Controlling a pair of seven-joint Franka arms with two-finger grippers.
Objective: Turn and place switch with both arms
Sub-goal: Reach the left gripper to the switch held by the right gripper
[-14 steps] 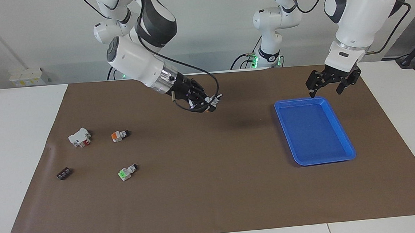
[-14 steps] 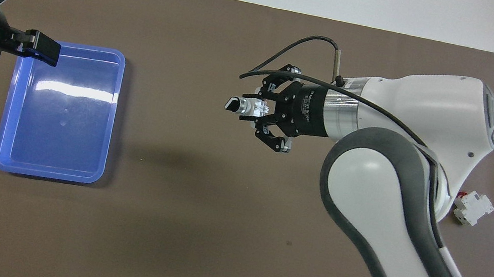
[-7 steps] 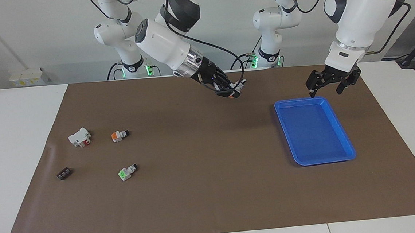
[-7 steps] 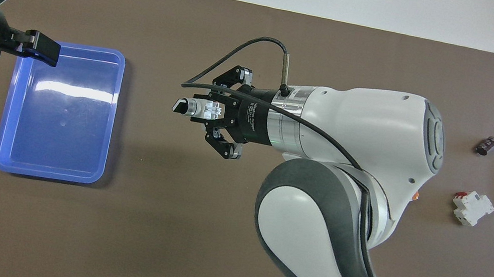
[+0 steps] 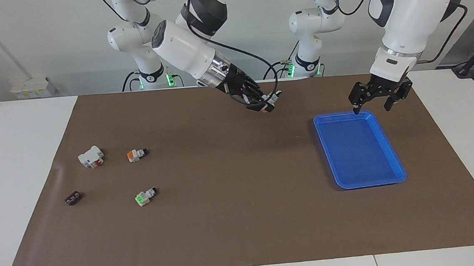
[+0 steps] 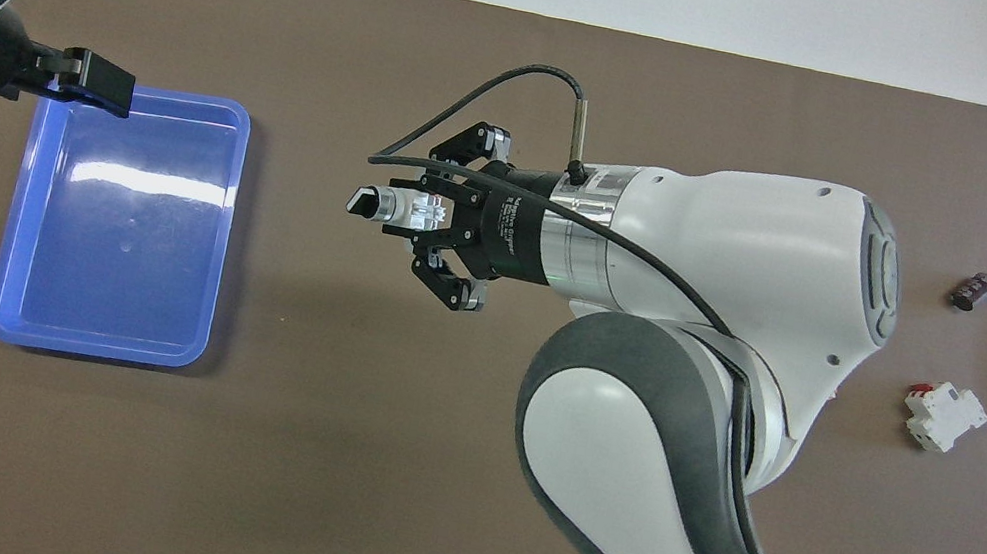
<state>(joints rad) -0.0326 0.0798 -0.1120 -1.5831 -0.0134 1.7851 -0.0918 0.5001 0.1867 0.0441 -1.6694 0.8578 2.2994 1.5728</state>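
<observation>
My right gripper (image 5: pixel 267 105) is shut on a small white switch (image 5: pixel 270 104) with a dark knob tip and holds it in the air over the middle of the brown mat, tilted toward the blue tray (image 5: pixel 370 183). In the overhead view the switch (image 6: pixel 373 202) sticks out of the right gripper (image 6: pixel 416 211) toward the tray (image 6: pixel 95 346). My left gripper (image 5: pixel 371 103) is open and empty over the tray's edge farthest from the robots; it also shows in the overhead view (image 6: pixel 96 82).
At the right arm's end of the mat lie an orange-faced switch (image 5: pixel 136 154), a green-faced switch (image 5: pixel 145 196), a larger white block with red marks (image 5: pixel 91 156) and a small flat black piece (image 5: pixel 73 198). The tray holds nothing.
My right gripper carried the switch up and toward the tray over the last second, then almost stopped. My left gripper shifted slightly over the tray's edge.
</observation>
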